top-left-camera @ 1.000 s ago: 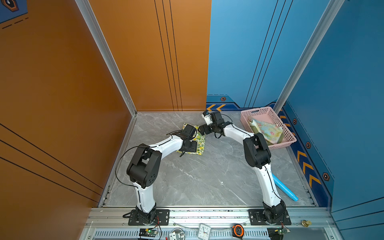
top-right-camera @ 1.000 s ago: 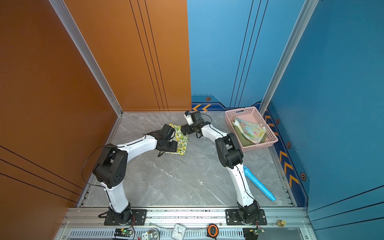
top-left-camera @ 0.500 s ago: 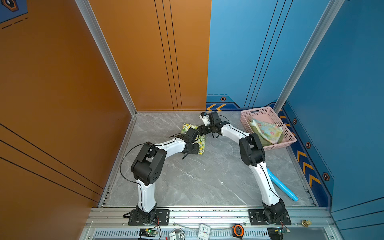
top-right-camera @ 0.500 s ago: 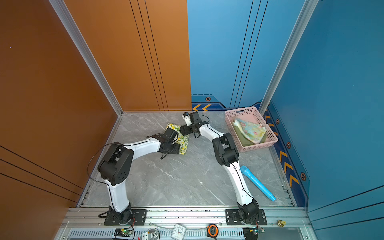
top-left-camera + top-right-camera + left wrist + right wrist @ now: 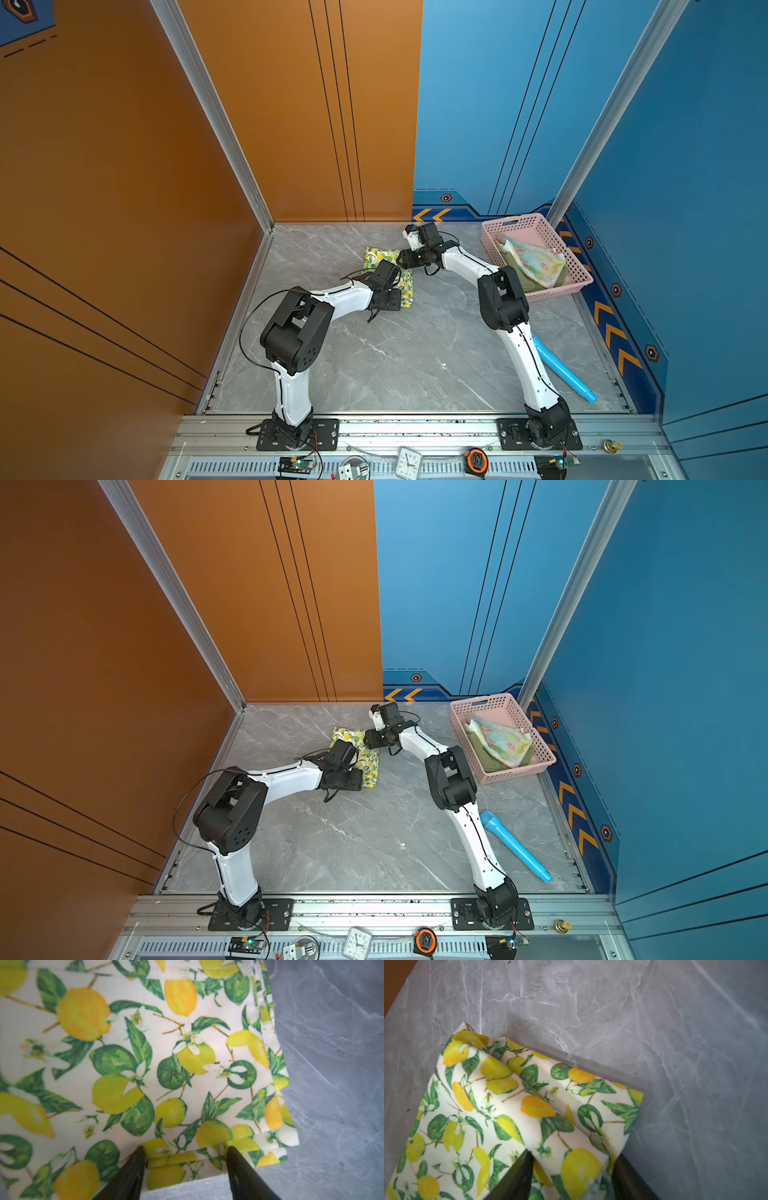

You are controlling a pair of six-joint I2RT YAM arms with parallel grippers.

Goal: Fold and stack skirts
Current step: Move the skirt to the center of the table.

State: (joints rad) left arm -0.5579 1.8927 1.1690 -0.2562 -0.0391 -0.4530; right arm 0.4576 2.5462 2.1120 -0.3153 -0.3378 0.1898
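Room: booth w/ orange wall (image 5: 124, 166) on the left, blue wall (image 5: 685, 166) at back and right.
Surface: grey marble-look table (image 5: 415, 353), both arms bolted at its near edge.
Basket: pink perforated basket (image 5: 557, 291) in the far right corner.
Olive skirt: olive skirt (image 5: 528, 282) lies in the basket, mostly covered.
Pastel skirt: pastel skirt (image 5: 534, 262), rumpled, sits on top of the olive one, also in the basket.
Blue tube: blue tube (image 5: 561, 370) lies on the table, right side, just beside the right arm.
Lemon skirt: lemon skirt (image 5: 374, 255), folded in layers, flat on the table at far centre, between the two wrists in both top views.
L claw: left gripper (image 5: 185, 1148) stands spread, fingertips (image 5: 140, 1150) pressed on the skirt's layered edge near a corner, cloth flat between them.
R claw: right gripper (image 5: 572, 1155) closes on a corner of the lemon skirt, cloth humped in a ridge between the fingers (image 5: 525, 1159).
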